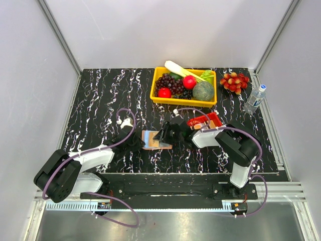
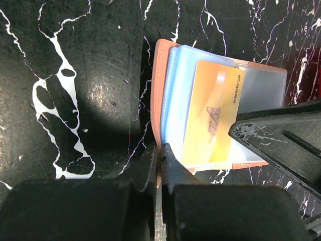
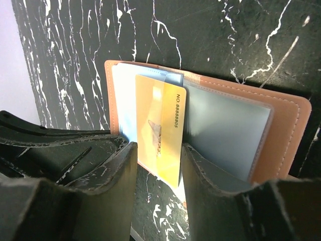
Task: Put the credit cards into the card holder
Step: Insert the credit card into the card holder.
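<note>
The salmon-pink card holder (image 1: 149, 139) (image 2: 159, 75) (image 3: 288, 125) lies open on the black marbled table, its pale blue pockets facing up. A gold credit card (image 2: 210, 115) (image 3: 156, 125) sits partly inside one pocket, and its near end lies within the holder's edge. My left gripper (image 1: 136, 142) (image 2: 160, 150) is shut on the holder's pink cover edge. My right gripper (image 1: 165, 135) (image 3: 158, 147) is open, with one finger on each side of the card's near end. Other credit cards can be made out in the red tray.
A small red tray (image 1: 206, 120) lies just behind my right arm. At the back stands a yellow basket (image 1: 156, 96) of fruit and vegetables, with red grapes (image 1: 234, 82) and a water bottle (image 1: 255, 99) to its right.
</note>
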